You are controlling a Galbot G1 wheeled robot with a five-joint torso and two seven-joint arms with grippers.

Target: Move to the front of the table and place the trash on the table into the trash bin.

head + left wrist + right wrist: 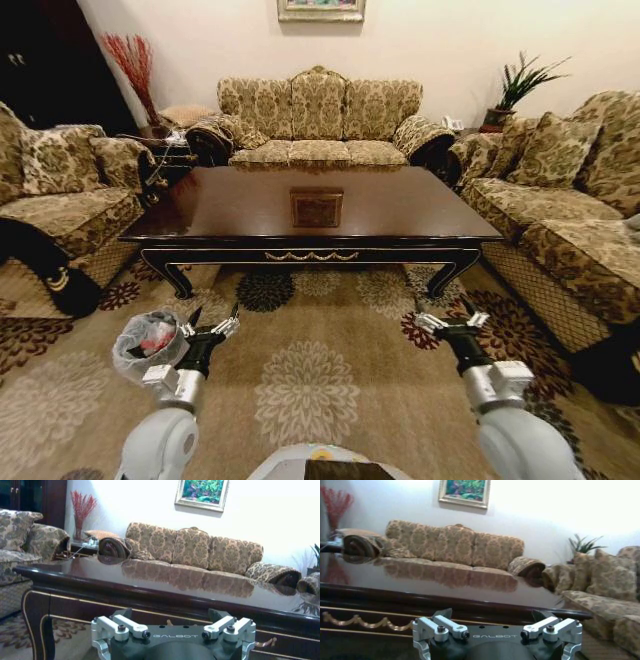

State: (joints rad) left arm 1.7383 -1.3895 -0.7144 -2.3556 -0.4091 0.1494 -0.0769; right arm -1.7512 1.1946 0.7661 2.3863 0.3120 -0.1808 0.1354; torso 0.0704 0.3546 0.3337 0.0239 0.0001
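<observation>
Trash sits in my trash bin, table bare; I hold left gripper and right gripper open, empty, clear.

Ahead of you at twelve o'clock, the table spans most of the way across, and its dark glossy top offers open passage from edge to edge. Its curved legs and apron close off the space beneath. Your left gripper and right gripper hang with fingers spread over open carpet, short of the table's near edge. At ten o'clock the trash bin sits just beside the left gripper. Sofas wall you in at nine, twelve and three o'clock.
</observation>
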